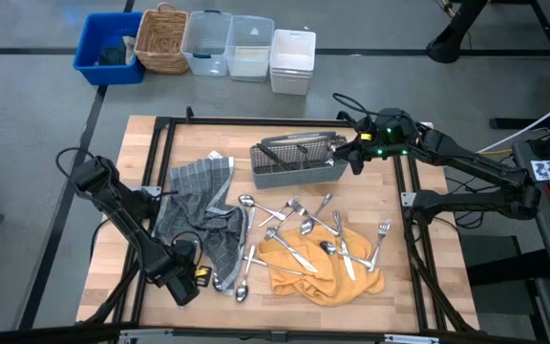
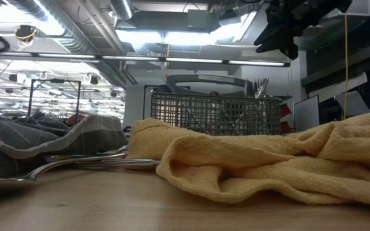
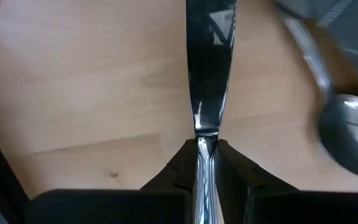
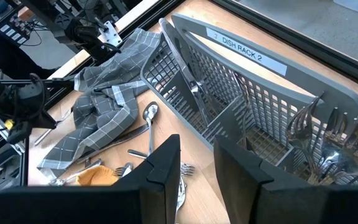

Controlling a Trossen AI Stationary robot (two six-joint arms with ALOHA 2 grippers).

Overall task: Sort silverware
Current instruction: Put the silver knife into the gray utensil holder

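A grey mesh caddy (image 1: 299,161) is seen just below the right gripper (image 4: 196,165), whose fingers are held apart with nothing between them. Loose silverware (image 1: 304,229) is scattered on a yellow cloth (image 1: 318,266), between the two grippers. A knife (image 3: 208,81) is clamped by its handle in the left gripper (image 3: 206,157) (low over the wood).

The bench (image 1: 428,258) is pale wood with a matt grain. The silverware (image 1: 304,234) is polished, mirror-bright metal. At 6 o'clock lies a soft, nubbly yellow cloth (image 1: 327,272); at 9 o'clock a grey checked woven towel (image 1: 194,196). The caddy (image 1: 299,162) is matt grey plastic mesh.
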